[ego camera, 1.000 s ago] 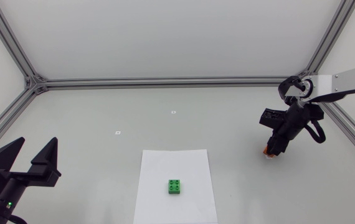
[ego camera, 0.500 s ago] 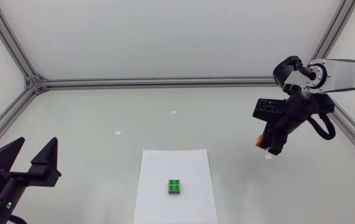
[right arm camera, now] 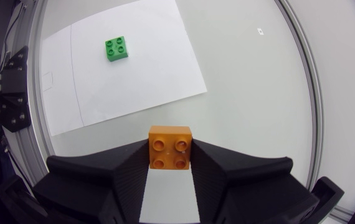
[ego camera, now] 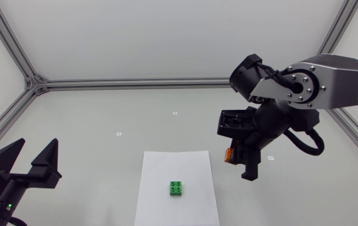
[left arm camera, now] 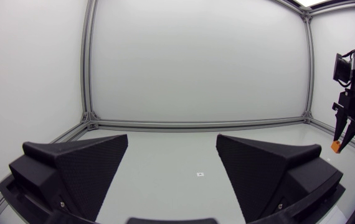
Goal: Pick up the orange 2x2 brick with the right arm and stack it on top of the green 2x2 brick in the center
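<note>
My right gripper (ego camera: 237,163) hangs above the table, just right of the white sheet (ego camera: 160,164), shut on the orange 2x2 brick (ego camera: 228,154). In the right wrist view the orange brick (right arm camera: 170,147) sits studs-up between both fingers, with the green 2x2 brick (right arm camera: 117,48) well ahead on the sheet (right arm camera: 146,68). The green brick (ego camera: 176,188) lies at the middle of the sheet, left of and below the right gripper. My left gripper (ego camera: 28,162) rests open at the near left corner. From the left wrist view the distant orange brick is at the far right, beyond the open left gripper (left arm camera: 172,163).
Aluminium frame rails (ego camera: 160,82) border the table at the back and sides. Small white markers (ego camera: 174,113) lie on the grey surface behind the sheet.
The right arm has lifted the orange brick off the table at the right and carried it left toward the sheet. The left arm has not moved.
</note>
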`<state>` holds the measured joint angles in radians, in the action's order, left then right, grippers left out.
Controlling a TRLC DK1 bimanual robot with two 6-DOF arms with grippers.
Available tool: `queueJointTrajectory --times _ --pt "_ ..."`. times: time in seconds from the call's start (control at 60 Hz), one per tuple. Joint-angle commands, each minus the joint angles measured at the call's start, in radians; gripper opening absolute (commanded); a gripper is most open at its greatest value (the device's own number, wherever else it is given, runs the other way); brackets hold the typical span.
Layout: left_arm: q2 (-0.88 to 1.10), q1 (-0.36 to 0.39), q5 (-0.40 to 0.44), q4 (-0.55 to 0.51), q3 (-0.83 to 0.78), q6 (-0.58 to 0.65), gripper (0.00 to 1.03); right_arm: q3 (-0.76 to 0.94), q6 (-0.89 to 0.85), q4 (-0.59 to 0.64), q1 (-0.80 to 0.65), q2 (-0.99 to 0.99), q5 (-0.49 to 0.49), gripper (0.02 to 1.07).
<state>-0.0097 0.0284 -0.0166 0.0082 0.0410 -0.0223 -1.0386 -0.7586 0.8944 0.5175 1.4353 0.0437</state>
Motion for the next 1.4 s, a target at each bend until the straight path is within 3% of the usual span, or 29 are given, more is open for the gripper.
queueJointTrajectory --times 0.0,0.467,1.383 --pt "-0.006 -0.001 0.003 -0.011 -0.041 0.005 0.99 0.011 0.07 0.012 0.078 0.004 -0.01 0.08" --pt "-0.006 -0.001 0.003 -0.011 -0.041 0.005 0.99 -0.074 0.165 -0.092 0.335 0.205 -0.01 0.08" --pt "-0.006 -0.001 0.003 -0.011 -0.041 0.005 0.99 -0.193 0.1 -0.107 0.421 0.401 -0.013 0.08"
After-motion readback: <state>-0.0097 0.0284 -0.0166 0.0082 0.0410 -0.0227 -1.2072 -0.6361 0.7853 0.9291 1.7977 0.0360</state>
